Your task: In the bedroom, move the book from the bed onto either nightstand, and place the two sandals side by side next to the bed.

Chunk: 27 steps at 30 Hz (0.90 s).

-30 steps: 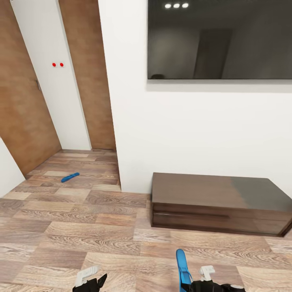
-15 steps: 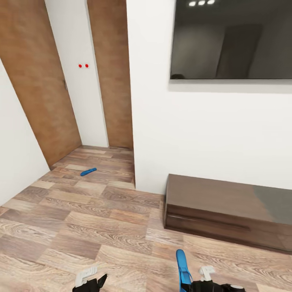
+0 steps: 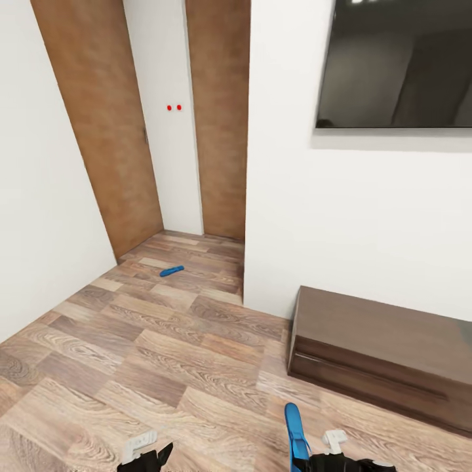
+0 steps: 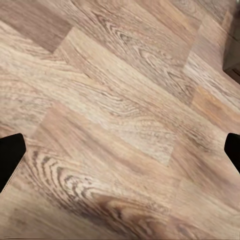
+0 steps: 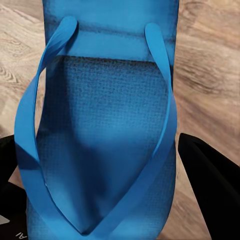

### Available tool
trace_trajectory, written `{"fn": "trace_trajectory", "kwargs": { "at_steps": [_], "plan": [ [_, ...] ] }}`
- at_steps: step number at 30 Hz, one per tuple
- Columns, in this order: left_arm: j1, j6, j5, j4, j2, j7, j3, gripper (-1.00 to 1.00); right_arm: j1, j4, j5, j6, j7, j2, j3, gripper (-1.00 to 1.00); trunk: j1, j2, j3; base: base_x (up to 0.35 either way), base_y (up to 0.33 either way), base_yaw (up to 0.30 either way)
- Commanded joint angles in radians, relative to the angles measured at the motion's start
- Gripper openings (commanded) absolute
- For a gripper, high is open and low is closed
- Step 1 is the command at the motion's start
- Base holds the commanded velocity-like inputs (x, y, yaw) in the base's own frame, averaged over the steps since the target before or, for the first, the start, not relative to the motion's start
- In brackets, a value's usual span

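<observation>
One bright blue sandal (image 3: 295,431) stands on edge at the bottom of the head view, with my right gripper (image 3: 305,463) shut on it. In the right wrist view that sandal (image 5: 105,125) shows its straps close up between the black fingers (image 5: 210,185). The other sandal (image 3: 172,271) lies flat on the plank floor far ahead, near the doorway. My left gripper (image 3: 148,453) hangs low over the floor; in the left wrist view it (image 4: 120,150) is open with bare planks between its fingertips (image 4: 9,155). The bed, the book and the nightstand are out of view.
A long low dark-brown dresser (image 3: 387,354) stands against the white wall at right, under a wall-mounted black screen (image 3: 400,65). A wall corner (image 3: 248,196) juts out beside a short passage with brown wooden doors (image 3: 105,124). A white wall closes the left side.
The whole view has swung left: dresser, screen and far sandal all slid rightward in the picture. Both grippers keep their places, the right one still holding the sandal.
</observation>
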Motion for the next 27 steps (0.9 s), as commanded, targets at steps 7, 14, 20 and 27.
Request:
{"fn": "trace_trajectory", "kwargs": {
  "at_steps": [7, 14, 20, 27],
  "plan": [
    [-0.001, 0.001, 0.010, 0.000, 0.001, 0.000, -0.005, 1.00, 0.000, -0.002, -0.005, 0.009, 0.004, 0.000, -0.002, -1.00, 0.000, 0.000, -0.001, 0.000, 0.000, 0.292],
    [-0.001, 0.001, 0.010, 0.000, 0.000, 0.000, -0.005, 1.00, 0.000, -0.002, -0.005, 0.009, 0.004, 0.000, -0.001, -1.00, 0.000, 0.000, -0.002, 0.000, 0.000, 0.283],
    [-0.001, 0.001, 0.010, 0.001, -0.005, 0.000, -0.005, 1.00, 0.000, -0.002, -0.004, 0.008, 0.003, 0.000, -0.001, -1.00, 0.000, 0.000, -0.006, 0.000, 0.000, 0.231],
    [-0.001, 0.001, 0.010, 0.001, -0.008, 0.000, -0.005, 1.00, 0.000, -0.002, -0.004, 0.008, 0.003, 0.000, -0.001, -1.00, 0.000, 0.000, -0.011, 0.000, 0.000, 0.033]
  ]
}}
